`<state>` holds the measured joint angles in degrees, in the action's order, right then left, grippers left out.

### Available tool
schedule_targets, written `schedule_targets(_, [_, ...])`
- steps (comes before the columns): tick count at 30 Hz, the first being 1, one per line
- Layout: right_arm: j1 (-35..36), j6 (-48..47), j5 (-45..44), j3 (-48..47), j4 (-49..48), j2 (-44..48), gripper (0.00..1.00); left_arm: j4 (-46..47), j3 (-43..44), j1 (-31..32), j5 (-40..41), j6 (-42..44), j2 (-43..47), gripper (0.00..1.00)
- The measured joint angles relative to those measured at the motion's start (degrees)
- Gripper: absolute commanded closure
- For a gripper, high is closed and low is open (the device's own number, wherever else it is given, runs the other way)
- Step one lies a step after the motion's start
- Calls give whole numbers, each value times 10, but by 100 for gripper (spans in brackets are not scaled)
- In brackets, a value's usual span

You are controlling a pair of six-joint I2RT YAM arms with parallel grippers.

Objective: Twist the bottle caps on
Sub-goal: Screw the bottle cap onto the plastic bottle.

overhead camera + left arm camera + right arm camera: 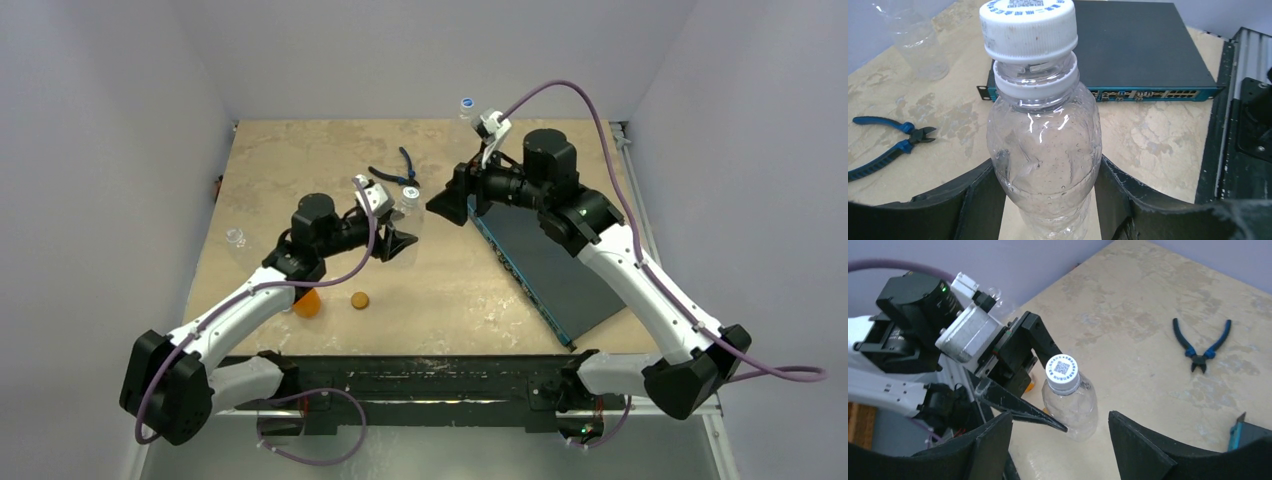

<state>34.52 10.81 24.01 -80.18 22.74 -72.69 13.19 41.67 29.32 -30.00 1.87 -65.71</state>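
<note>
We find the task partly done. The left gripper (1048, 200) is clamped on a clear plastic bottle with a narrow neck (1045, 145), upright near the middle of the beige mottled table (480, 290). A white ribbed screw cap (1028, 30) sits on its neck; we cannot tell whether it is tight. The right gripper (1063, 445) hovers near it, fingers apart, holding nothing.

Count:
- Clear bottles: three. The far-edge bottle (466, 112) is blue-capped. The left-edge bottle (235, 238) is apparently uncapped.
- One squat orange bottle (307, 303), with one flat orange-brown cap (359, 299) loose beside it.

We judge two bottles remain to be capped.
</note>
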Motion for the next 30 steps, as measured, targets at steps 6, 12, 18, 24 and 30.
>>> schedule_targets(6, [-45,-3,151,45,-72,-3,28,-29,0,-15,-80,-8,17,100])
schedule_targets(12, [-45,7,235,60,-141,-22,28,-53,1,-16,-123,-19,19,100])
schedule_targets(18, [-45,16,246,66,-172,-38,27,-63,9,-16,-148,-24,19,100])
schedule_targets(24, [-45,19,245,66,-181,-49,27,-69,16,-16,-158,-24,19,100])
schedule_targets(30, [-39,20,242,71,-185,-49,30,-72,19,-16,-164,-28,17,100])
